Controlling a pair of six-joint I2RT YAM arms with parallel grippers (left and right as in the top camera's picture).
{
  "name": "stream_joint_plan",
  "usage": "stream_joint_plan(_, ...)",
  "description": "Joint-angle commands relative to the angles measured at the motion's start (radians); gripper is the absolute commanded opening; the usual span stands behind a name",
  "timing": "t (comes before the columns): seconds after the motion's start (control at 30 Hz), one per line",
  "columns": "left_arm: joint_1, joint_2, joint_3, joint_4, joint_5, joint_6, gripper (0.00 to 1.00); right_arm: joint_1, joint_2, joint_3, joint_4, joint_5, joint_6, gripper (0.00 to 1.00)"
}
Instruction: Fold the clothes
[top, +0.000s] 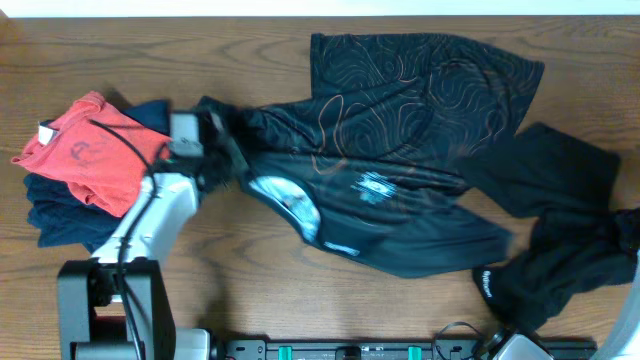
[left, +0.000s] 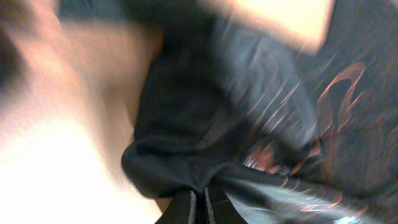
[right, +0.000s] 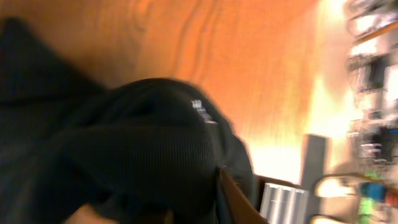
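Observation:
The black T-shirt (top: 400, 130) with thin orange contour lines lies crumpled across the middle of the table, its white lettering (top: 372, 188) near the front. My left gripper (top: 215, 130) is shut on the shirt's left edge. In the left wrist view its fingers (left: 200, 208) pinch a bunched fold of the shirt (left: 249, 93). A second plain black garment (top: 560, 250) is heaped at the right. My right gripper (top: 628, 232) is at the right edge on it. In the right wrist view this cloth (right: 143, 143) drapes over the fingers (right: 217, 199) and hides most of them.
A red-orange shirt (top: 90, 150) lies on navy garments (top: 60, 215) at the left, close to my left gripper. The left arm's base (top: 110, 300) stands at the front left. A black rail (top: 380, 350) runs along the front edge. Bare wood (top: 200, 50) shows at the back left.

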Motion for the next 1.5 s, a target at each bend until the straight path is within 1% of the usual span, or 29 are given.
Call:
stream_joint_plan(0.0,0.042,0.001,0.129,0.002,-0.027,0.051,0.06,-0.026,-0.008,0.019,0.022,-0.232,-0.112,0.22)
stream_joint_plan(0.07,0.049,0.001,0.187,-0.007,-0.028,0.064,0.06,-0.023,-0.008,0.019,0.023,-0.262,-0.130,0.28)
stream_joint_plan(0.13,0.050,0.001,0.229,-0.054,-0.027,0.066,0.06,-0.018,-0.008,0.019,0.011,-0.264,-0.130,0.33)
stream_joint_plan(0.17,0.050,0.001,0.238,-0.085,-0.027,0.065,0.11,-0.015,-0.008,0.019,0.006,-0.266,-0.130,0.35)
stream_joint_plan(0.2,0.047,0.001,0.241,-0.116,-0.023,0.065,0.24,-0.013,-0.008,0.019,0.000,-0.274,-0.131,0.38)
stream_joint_plan(0.23,0.043,0.001,0.241,-0.159,-0.023,0.065,0.39,-0.010,-0.008,0.019,-0.003,-0.287,-0.137,0.39)
stream_joint_plan(0.27,0.039,0.001,0.241,-0.217,-0.023,0.065,0.53,-0.007,-0.008,0.019,-0.003,-0.308,-0.155,0.40)
stream_joint_plan(0.3,0.034,0.001,0.240,-0.272,-0.023,0.065,0.59,-0.006,-0.008,0.019,0.000,-0.350,-0.183,0.40)
stream_joint_plan(0.37,0.018,0.001,0.241,-0.394,-0.019,0.065,0.61,0.003,-0.007,0.019,0.016,-0.503,-0.288,0.39)
stream_joint_plan(0.4,0.006,0.001,0.240,-0.461,-0.003,0.065,0.61,0.013,-0.006,0.019,0.022,-0.585,-0.347,0.39)
stream_joint_plan(0.47,-0.023,0.002,0.234,-0.559,0.053,0.065,0.61,0.040,0.001,0.019,0.024,-0.686,-0.426,0.40)
stream_joint_plan(0.53,-0.063,0.002,0.216,-0.613,0.100,0.065,0.61,0.083,0.015,0.013,0.023,-0.714,-0.465,0.40)
stream_joint_plan(0.6,-0.112,0.002,0.187,-0.624,0.117,0.056,0.61,0.129,0.037,0.005,0.024,-0.714,-0.488,0.39)
stream_joint_plan(0.7,-0.201,0.002,0.119,-0.604,0.121,0.003,0.61,0.200,0.100,0.002,0.015,-0.705,-0.520,0.35)
stream_joint_plan(0.73,-0.233,0.002,0.089,-0.589,0.125,-0.031,0.61,0.223,0.131,0.002,0.008,-0.701,-0.520,0.33)
stream_joint_plan(0.83,-0.320,0.003,0.001,-0.518,0.151,-0.142,0.62,0.262,0.215,0.002,-0.005,-0.695,-0.517,0.30)
stream_joint_plan(0.9,-0.370,0.003,-0.057,-0.433,0.173,-0.195,0.71,0.272,0.271,0.002,-0.005,-0.657,-0.488,0.30)
stream_joint_plan(1.0,-0.431,0.004,-0.129,-0.278,0.185,-0.253,0.75,0.273,0.354,0.002,0.029,-0.641,-0.479,0.31)
stream_joint_plan(1.13,-0.500,0.008,-0.175,-0.093,0.183,-0.262,0.76,0.273,0.460,0.002,0.102,-0.642,-0.506,0.31)
stream_joint_plan(1.2,-0.519,0.009,-0.180,-0.044,0.179,-0.261,0.76,0.273,0.497,0.002,0.146,-0.640,-0.516,0.31)
stream_joint_plan(1.33,-0.538,0.024,-0.180,0.004,0.127,-0.261,0.76,0.273,0.565,0.002,0.236,-0.607,-0.516,0.32)
stream_joint_plan(1.47,-0.537,0.072,-0.180,0.003,0.131,-0.262,0.75,0.269,0.625,0.002,0.309,-0.544,-0.516,0.34)
